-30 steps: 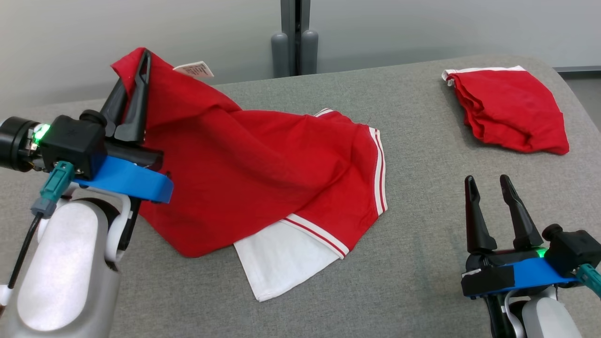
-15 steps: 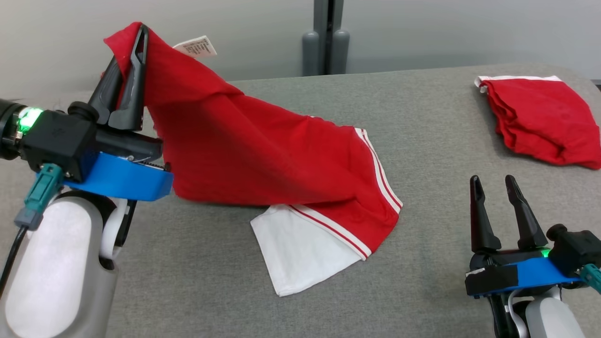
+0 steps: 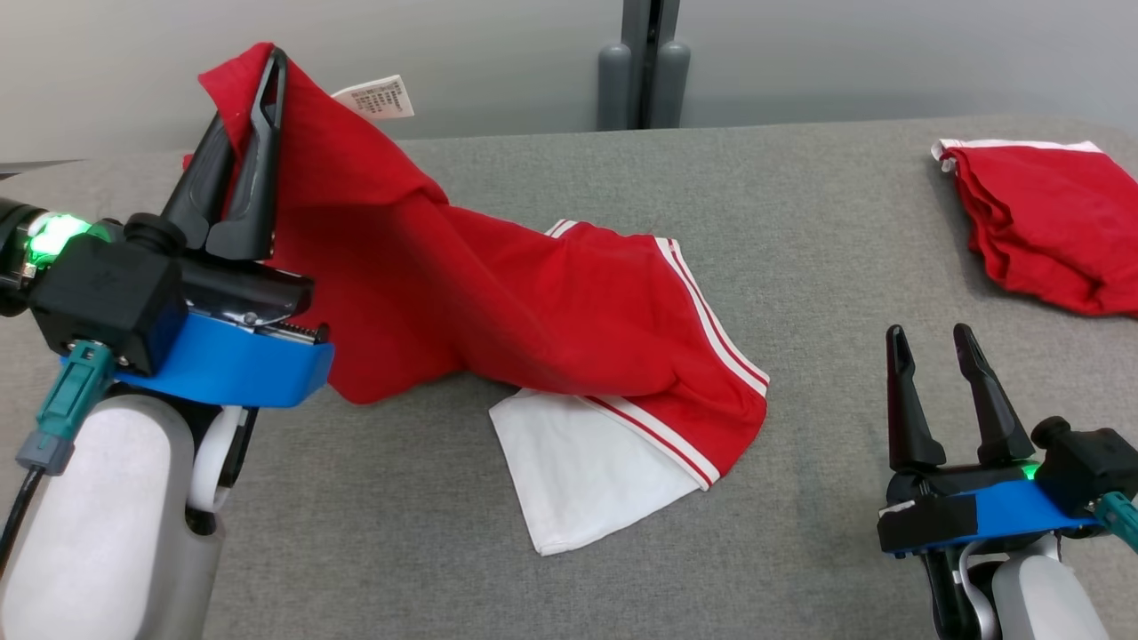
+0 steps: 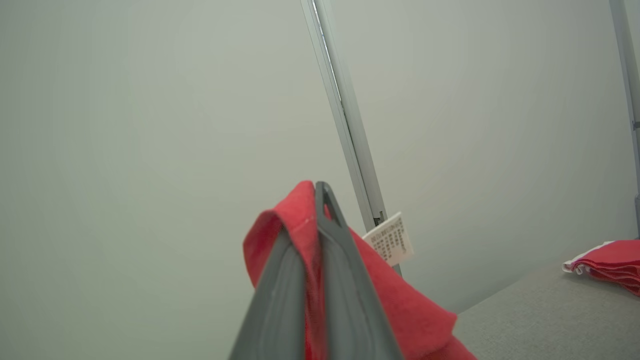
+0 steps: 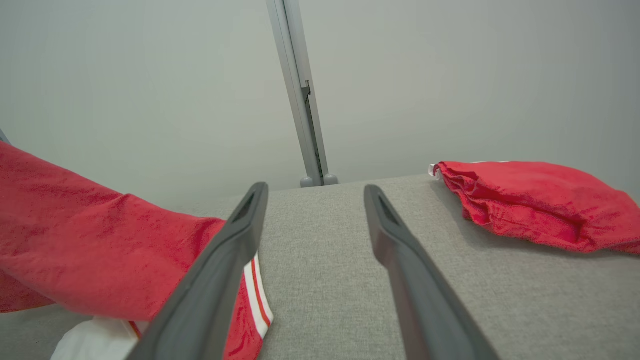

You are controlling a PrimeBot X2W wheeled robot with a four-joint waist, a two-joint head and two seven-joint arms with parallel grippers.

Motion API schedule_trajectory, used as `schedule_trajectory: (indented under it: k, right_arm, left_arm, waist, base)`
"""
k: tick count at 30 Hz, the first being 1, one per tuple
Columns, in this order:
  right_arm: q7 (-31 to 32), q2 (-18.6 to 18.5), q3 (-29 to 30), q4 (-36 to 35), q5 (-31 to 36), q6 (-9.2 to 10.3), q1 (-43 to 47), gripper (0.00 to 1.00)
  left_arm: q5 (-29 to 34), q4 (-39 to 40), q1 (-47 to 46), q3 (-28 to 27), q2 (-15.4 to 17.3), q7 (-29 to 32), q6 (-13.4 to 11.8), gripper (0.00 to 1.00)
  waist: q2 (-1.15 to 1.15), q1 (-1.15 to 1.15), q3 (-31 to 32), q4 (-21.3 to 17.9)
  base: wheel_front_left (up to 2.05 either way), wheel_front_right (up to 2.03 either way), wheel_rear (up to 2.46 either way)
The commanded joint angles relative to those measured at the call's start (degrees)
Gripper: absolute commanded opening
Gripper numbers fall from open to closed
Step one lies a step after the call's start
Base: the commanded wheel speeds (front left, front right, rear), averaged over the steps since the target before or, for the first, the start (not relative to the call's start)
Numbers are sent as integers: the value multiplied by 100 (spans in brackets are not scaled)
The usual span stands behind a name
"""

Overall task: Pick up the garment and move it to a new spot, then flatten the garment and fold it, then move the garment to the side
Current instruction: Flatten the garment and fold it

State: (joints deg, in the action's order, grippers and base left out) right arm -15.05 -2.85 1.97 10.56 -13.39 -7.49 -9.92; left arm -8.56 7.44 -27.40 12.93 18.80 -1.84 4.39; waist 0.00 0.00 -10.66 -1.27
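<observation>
A red garment [image 3: 533, 311] with white stripes and a white panel hangs from my left gripper [image 3: 258, 76], which is shut on its upper edge at the left of the head view. The cloth slopes down to the right and its lower end rests on the grey table [image 3: 800, 222]. A white care label [image 3: 378, 96] sticks out near the pinched edge. In the left wrist view the shut left gripper [image 4: 320, 192] has red garment [image 4: 400, 310] cloth pinched between its fingers. My right gripper [image 3: 929, 342] stands open at the lower right, apart from the cloth, and nothing sits in the open right gripper [image 5: 312, 190].
A second red garment [image 3: 1040, 222], bunched with a white edge, lies at the far right of the table; the same second garment [image 5: 535, 205] lies ahead and to the right in the right wrist view. A grey post [image 3: 645, 62] stands behind the table against the pale wall.
The head camera has turned, shifting the scene rightward. My left gripper has carried the red garment's edge higher and the cloth's low end has slid right. The right gripper stays put.
</observation>
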Motion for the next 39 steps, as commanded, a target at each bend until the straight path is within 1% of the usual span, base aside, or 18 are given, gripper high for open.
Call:
schedule_trajectory:
  k: [1,7,12,19,26,32,39]
  right_arm:
    - [-17,-8,1,3,8,-1,-47,100]
    - [-16,-7,13,-10,30,-1,-192,100]
    - [-16,-7,35,-63,48,-1,-337,100]
    - [-17,-7,60,-145,22,-1,-527,100]
    - [-17,-8,47,-182,-58,-1,-676,100]
    - [-16,-8,30,-238,-114,-1,-782,100]
    - [-17,-7,11,-280,-138,-1,-878,100]
  left_arm:
    - [-1,20,-7,-28,17,8,-33,0]
    - [-60,-160,-197,-69,69,-48,-36,0]
    - [-89,-486,-495,-159,163,-129,-10,0]
    - [-110,-1126,-1021,-269,345,-274,34,0]
    - [-122,-1813,-1508,-303,445,-437,58,0]
    - [-44,-2454,-1962,-186,551,-550,121,0]
    - [-19,-3352,-2486,-37,586,-733,185,0]
  waist:
    - [0,0,-24,-22]
    - [0,0,-295,-219]
    - [0,0,-596,-411]
    - [0,0,-975,-691]
    - [0,0,-1292,-927]
    - [0,0,-1514,-1098]
    - [0,0,-1691,-1291]
  base:
    - [0,0,0]
    - [0,0,0]
    - [0,0,0]
    - [0,0,0]
    - [0,0,0]
    - [0,0,0]
    - [0,0,0]
